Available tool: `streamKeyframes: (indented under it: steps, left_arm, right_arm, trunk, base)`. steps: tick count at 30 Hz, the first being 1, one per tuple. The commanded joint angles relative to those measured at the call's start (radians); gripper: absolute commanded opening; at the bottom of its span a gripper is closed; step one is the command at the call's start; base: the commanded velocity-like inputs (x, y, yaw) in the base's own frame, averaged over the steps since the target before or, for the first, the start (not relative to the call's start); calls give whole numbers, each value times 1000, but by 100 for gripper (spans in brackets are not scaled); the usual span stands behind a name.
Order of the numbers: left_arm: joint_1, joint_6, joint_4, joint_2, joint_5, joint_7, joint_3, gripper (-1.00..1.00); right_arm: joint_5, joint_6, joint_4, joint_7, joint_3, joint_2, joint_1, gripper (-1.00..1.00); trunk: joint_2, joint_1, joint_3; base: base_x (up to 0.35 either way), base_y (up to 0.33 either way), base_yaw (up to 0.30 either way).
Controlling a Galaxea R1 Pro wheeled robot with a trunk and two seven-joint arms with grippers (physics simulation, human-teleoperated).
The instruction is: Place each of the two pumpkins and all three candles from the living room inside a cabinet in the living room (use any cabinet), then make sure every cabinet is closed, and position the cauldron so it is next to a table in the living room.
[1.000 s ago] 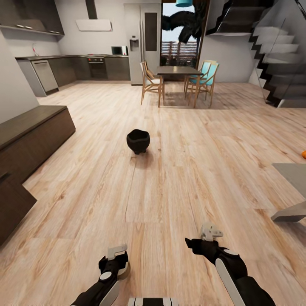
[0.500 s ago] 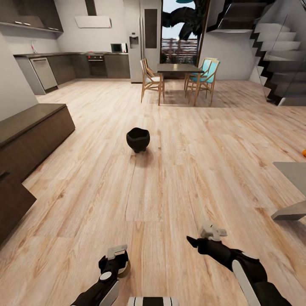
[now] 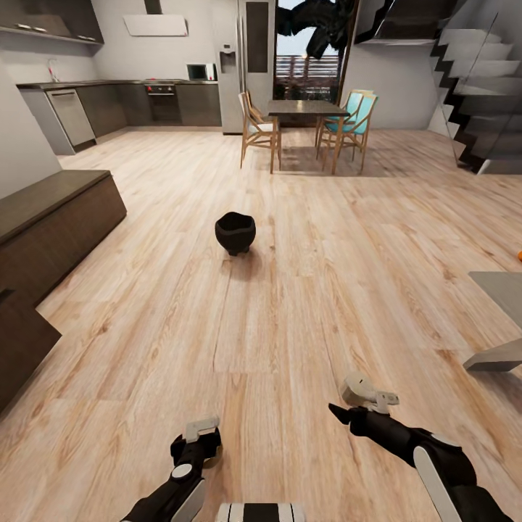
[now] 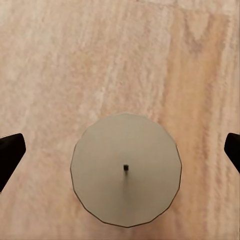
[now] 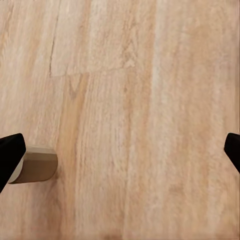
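Both arms reached low over the wood floor (image 3: 290, 304). The left pincer (image 3: 194, 446) hung wide above a candle (image 4: 126, 169); the right pincer (image 3: 348, 415) was wide too. Farther off sat the cauldron (image 3: 235, 233), the cabinet (image 3: 51, 217) leftward.

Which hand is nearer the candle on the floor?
Left. The left hand hangs straight over the candle, fingers spread wide on either side of it. The right hand is off to the side over bare floor, the candle just at the edge of its wrist view.
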Motion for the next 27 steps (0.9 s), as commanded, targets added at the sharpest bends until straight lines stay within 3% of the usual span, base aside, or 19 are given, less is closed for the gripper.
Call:
streamKeyframes:
  steps: [1,8,17,27]
  left_arm:
    - [-1,-6,0,1,10,5,-10,100]
    - [-3,-3,-1,2,10,-2,-77,100]
    - [-4,5,-1,4,8,-19,-122,100]
    - [-4,6,0,6,8,-22,-132,100]
  right_arm:
    - [-2,6,-1,4,-4,0,0,100]
    - [-1,6,0,8,-14,-1,1,100]
    - [-1,6,0,8,-15,-1,1,100]
    - [0,6,0,8,-15,-1,1,100]
  trunk:
    - [0,0,-1]
    - [0,0,-1]
    - [-1,0,-5]
    - [-1,1,-12]
  base:
    - [0,0,0]
    - [0,0,0]
    - [0,0,0]
    - [0,0,0]
